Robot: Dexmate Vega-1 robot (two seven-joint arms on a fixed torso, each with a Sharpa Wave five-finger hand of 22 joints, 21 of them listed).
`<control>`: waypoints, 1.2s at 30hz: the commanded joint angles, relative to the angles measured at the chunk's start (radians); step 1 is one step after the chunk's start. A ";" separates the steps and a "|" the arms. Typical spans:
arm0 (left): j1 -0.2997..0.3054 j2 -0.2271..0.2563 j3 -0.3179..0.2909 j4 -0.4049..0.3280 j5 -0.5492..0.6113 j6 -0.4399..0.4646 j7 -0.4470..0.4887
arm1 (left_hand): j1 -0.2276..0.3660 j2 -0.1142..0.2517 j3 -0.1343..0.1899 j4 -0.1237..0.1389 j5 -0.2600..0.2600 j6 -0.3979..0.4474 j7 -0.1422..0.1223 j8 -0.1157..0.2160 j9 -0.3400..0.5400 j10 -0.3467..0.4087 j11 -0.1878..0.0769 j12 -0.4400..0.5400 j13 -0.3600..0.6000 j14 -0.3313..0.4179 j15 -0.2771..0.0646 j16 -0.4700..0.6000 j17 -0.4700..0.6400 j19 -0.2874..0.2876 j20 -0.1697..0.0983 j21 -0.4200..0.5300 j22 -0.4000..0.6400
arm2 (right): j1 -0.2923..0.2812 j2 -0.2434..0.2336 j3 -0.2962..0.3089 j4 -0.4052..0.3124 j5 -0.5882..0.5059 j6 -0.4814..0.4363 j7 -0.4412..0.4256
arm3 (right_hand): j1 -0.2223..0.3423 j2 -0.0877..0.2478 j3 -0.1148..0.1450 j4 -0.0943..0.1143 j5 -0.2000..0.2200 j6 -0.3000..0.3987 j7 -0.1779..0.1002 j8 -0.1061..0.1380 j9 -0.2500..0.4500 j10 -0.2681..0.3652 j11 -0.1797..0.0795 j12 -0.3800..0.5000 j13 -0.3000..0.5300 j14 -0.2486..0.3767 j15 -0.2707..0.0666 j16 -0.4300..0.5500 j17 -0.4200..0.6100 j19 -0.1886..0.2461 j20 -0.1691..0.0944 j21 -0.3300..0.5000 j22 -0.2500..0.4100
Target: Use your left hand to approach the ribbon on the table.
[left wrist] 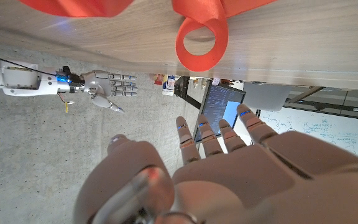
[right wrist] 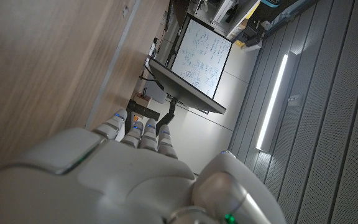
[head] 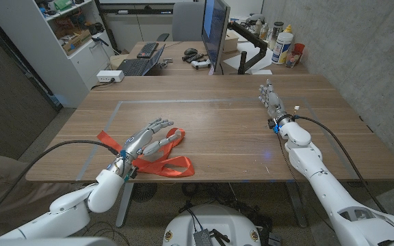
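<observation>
Red ribbon point(head: 161, 158) is lying near the table's point(head: 231, 130) front edge toward the front-left corner, one loop point(left wrist: 199, 38) showing in the left wrist view. Left hand point(head: 144, 141) is hovering over it, fingers point(left wrist: 219, 135) spread and extended, gripping nothing, while right hand point(head: 272, 101) is waiting well apart near the right edge, fingers apart, also empty. To finish the approach well, the hand should probably be lowering slowly with fingers kept apart, centring over the strap's middle and not snagging or dragging the loops toward the edge.
</observation>
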 commanded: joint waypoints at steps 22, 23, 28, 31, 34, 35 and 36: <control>0.065 0.015 0.023 -0.001 0.077 0.023 0.051 | 0.016 0.002 -0.003 -0.006 0.009 0.019 0.007 -0.003 0.003 0.012 0.004 -0.004 0.004 -0.010 -0.058 0.000 0.004 -0.004 -0.015 -0.005 0.002 | 0.003 -0.006 -0.002 0.013 -0.002 -0.011 0.014 | 0.003 0.040 0.007 0.004 0.003 -0.006 0.002 0.001 0.006 -0.007 0.000 0.002 0.004 -0.010 0.004 0.000 0.002 -0.013 0.001 0.000 0.006; 0.066 0.016 0.024 -0.003 0.075 0.027 0.046 | 0.016 0.002 -0.003 -0.006 0.009 0.019 0.007 -0.003 0.003 0.012 0.004 -0.004 0.004 -0.010 -0.059 0.000 0.004 -0.004 -0.015 -0.005 0.002 | 0.004 -0.007 -0.002 0.015 -0.002 -0.008 0.016 | 0.003 0.040 0.007 0.004 0.003 -0.006 0.003 0.001 0.006 -0.007 -0.001 0.002 0.004 -0.010 0.004 0.001 0.002 -0.013 0.001 0.000 0.006; 0.063 0.019 0.027 -0.001 0.084 0.034 0.049 | 0.016 0.002 -0.004 -0.006 0.010 0.021 0.008 -0.003 0.003 0.010 0.005 -0.005 0.004 -0.010 -0.057 0.000 0.004 -0.004 -0.015 -0.005 0.002 | 0.007 -0.007 -0.002 0.017 -0.002 -0.011 0.018 | 0.003 0.040 0.007 0.004 0.002 -0.007 0.002 0.001 0.006 -0.006 0.000 0.003 0.004 -0.009 0.003 0.001 0.001 -0.012 0.002 0.000 0.006; 0.064 0.019 0.028 0.004 0.087 0.034 0.056 | 0.016 0.002 -0.004 -0.006 0.010 0.023 0.009 -0.002 0.003 0.010 0.006 -0.005 0.004 -0.010 -0.057 0.000 0.004 -0.004 -0.015 -0.005 0.002 | 0.009 -0.006 -0.004 0.018 -0.003 -0.013 0.018 | 0.003 0.040 0.007 0.004 0.002 -0.007 0.003 0.001 0.006 -0.006 0.001 0.003 0.004 -0.009 0.004 0.001 0.001 -0.011 0.002 0.000 0.006; 0.066 0.013 0.030 0.012 0.088 0.033 0.073 | 0.016 0.003 -0.004 -0.006 0.010 0.022 0.008 -0.003 0.003 0.011 0.004 -0.005 0.004 -0.010 -0.057 0.001 0.004 -0.005 -0.015 -0.005 0.002 | 0.011 -0.007 -0.006 0.020 -0.005 -0.012 0.019 | 0.003 0.040 0.007 0.004 0.002 -0.007 0.003 0.001 0.006 -0.007 0.003 0.003 0.004 -0.009 0.004 0.001 0.001 -0.011 0.002 0.000 0.006; 0.066 0.010 0.030 0.015 0.087 0.030 0.080 | 0.016 0.003 -0.004 -0.006 0.011 0.023 0.008 -0.003 0.003 0.011 0.004 -0.005 0.004 -0.010 -0.057 0.001 0.004 -0.007 -0.012 -0.006 0.002 | 0.011 -0.007 -0.006 0.018 -0.005 -0.015 0.018 | 0.003 0.040 0.007 0.004 0.002 -0.007 0.002 0.001 0.006 -0.007 0.003 0.003 0.004 -0.009 0.004 0.001 0.001 -0.012 0.002 0.000 0.006; 0.066 0.008 0.030 0.017 0.086 0.029 0.085 | 0.016 0.003 -0.004 -0.006 0.011 0.022 0.008 -0.004 0.003 0.011 0.004 -0.005 0.004 -0.010 -0.057 0.001 0.004 -0.008 -0.012 -0.006 0.002 | 0.011 -0.008 -0.007 0.019 -0.008 -0.013 0.018 | 0.003 0.040 0.007 0.004 0.002 -0.007 0.002 0.001 0.006 -0.007 0.003 0.003 0.004 -0.010 0.004 0.001 0.001 -0.012 0.002 0.000 0.006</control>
